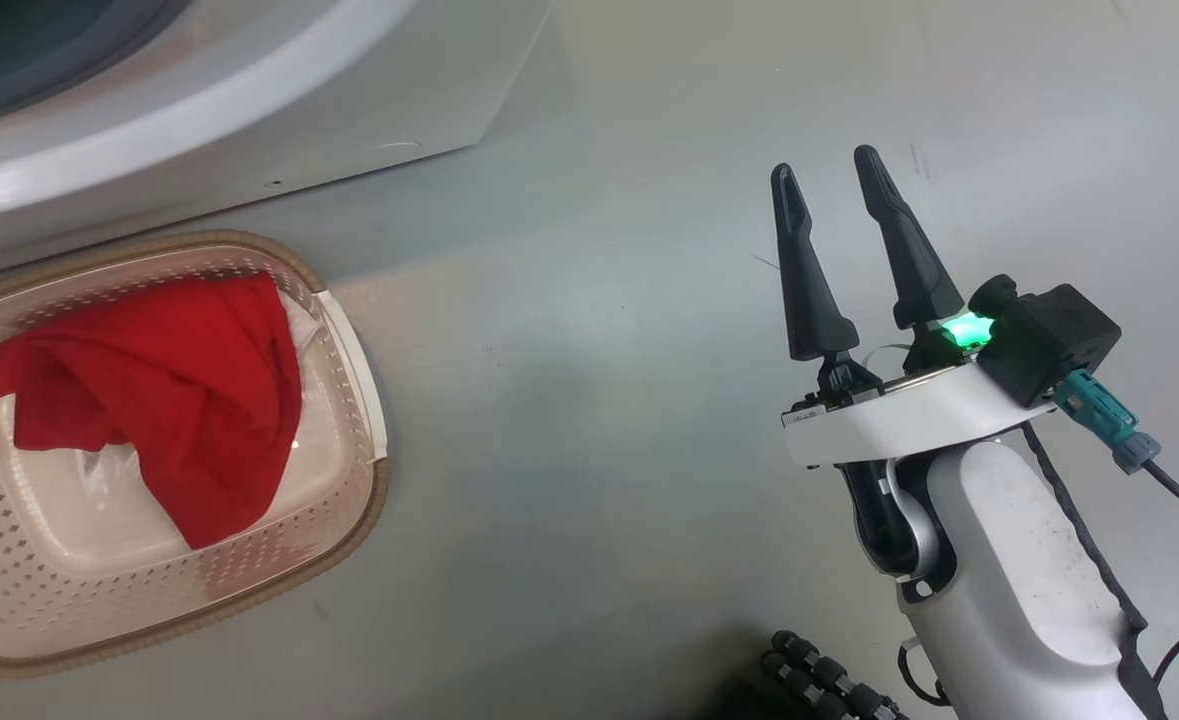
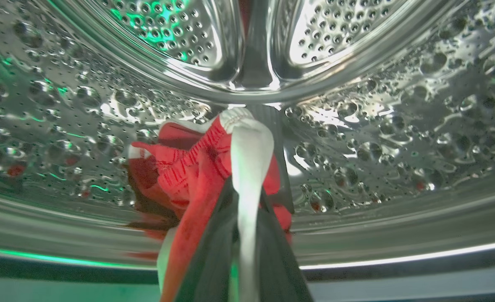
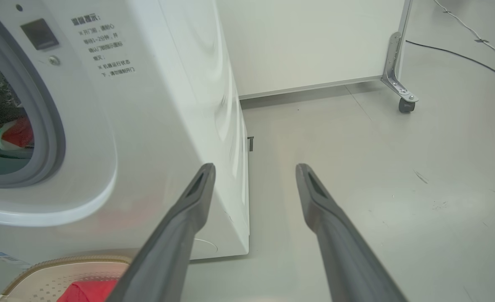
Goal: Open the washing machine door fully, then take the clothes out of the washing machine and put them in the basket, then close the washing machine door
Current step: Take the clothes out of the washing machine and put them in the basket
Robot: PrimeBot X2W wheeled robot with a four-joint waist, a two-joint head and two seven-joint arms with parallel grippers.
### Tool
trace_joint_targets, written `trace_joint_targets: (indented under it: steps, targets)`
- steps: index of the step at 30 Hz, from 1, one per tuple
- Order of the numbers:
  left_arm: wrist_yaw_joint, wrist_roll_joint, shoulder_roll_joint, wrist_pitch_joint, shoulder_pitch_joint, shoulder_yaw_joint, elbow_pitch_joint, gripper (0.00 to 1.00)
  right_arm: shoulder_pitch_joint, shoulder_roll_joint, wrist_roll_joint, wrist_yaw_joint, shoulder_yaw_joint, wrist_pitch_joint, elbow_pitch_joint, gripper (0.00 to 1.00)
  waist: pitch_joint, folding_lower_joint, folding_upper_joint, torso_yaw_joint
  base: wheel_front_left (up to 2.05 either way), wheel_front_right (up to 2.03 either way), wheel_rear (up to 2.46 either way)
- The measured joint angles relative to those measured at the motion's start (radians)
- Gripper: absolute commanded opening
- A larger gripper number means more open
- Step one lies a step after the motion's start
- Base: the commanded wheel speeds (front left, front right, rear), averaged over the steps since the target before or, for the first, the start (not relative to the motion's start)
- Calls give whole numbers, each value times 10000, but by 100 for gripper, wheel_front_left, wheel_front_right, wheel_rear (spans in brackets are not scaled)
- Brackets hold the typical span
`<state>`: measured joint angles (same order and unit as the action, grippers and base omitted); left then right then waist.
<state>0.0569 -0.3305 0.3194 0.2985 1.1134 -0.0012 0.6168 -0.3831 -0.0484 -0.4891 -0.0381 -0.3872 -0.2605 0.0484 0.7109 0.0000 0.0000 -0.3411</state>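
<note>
Left jaws: clamped on red clothes (image 2: 197, 167), white trim draped over them, inside the drum (image 2: 398, 126).
Right jaws: spread wide, empty, above the floor (image 1: 599, 300).
Basket (image 1: 381, 490): beside the washing machine (image 1: 349, 120), holding another red garment (image 1: 179, 400).

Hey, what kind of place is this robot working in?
Probably a lab or test area staged as a laundry corner, not a home: a white washing machine stands on bare grey floor, near a white partition panel on a caster, with loose cables trailing behind.
</note>
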Motion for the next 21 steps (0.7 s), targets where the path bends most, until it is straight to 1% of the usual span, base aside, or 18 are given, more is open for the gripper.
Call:
trace_joint_targets:
  steps: [5, 6, 10, 18, 21]
  targets:
    - [0, -88, -257, -842, -107, 90, -150, 0, 1, -2, 186, 0, 69, 0, 69, 100, -120, 0, 0, 176, 0, 0, 0]
    - [-2, -100, -339, -1195, -225, 90, -251, 0, 1, -2, 276, 0, 94, 0, 90, 100, -171, 0, 0, 254, 0, 0, 0]
    - [-21, -136, -591, -1964, -588, 94, -535, 0, 3, -4, 514, 4, 169, 0, 190, 100, -303, 0, 0, 415, 0, 0, 0]
    - [-198, -196, -1248, -3308, -1368, -52, -1233, 0, 41, -8, 840, 63, 332, 0, 401, 100, -638, 0, 0, 816, 0, 0, 0]
    - [-249, -194, -1363, -3705, -1741, -117, -1501, 0, 62, -8, 988, 102, 341, 0, 447, 100, -788, 0, 0, 969, 0, 0, 0]
